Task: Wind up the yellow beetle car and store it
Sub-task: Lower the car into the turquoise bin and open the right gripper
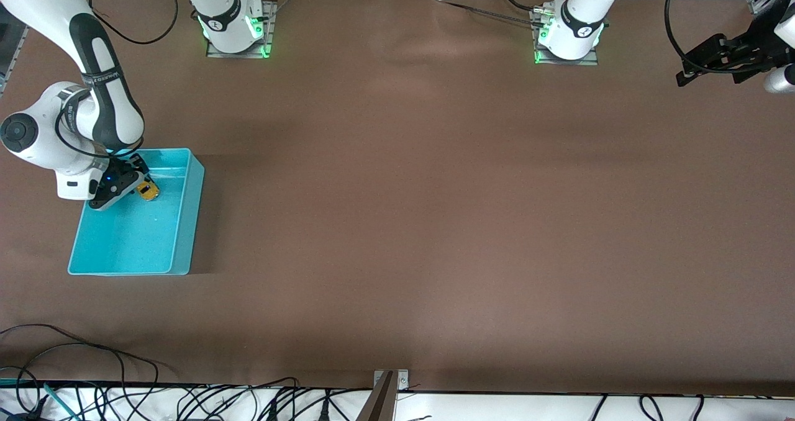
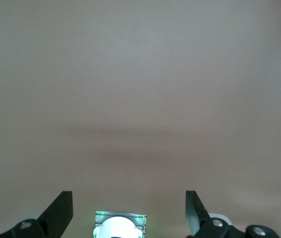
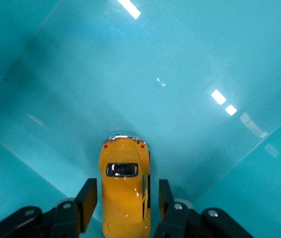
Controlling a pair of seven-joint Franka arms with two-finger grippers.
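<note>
white rounded arm links with black joint bands, green-lit bases, black cables, black wedge-shaped jaws.

Right gripper (image 3: 123, 206) hangs low with fingers slightly parted; left gripper (image 2: 129, 213) waits wide open, arm raised

Front camera high, facing the arms; right wrist close over the bin (image 3: 41, 59) — seen in both.
</note>
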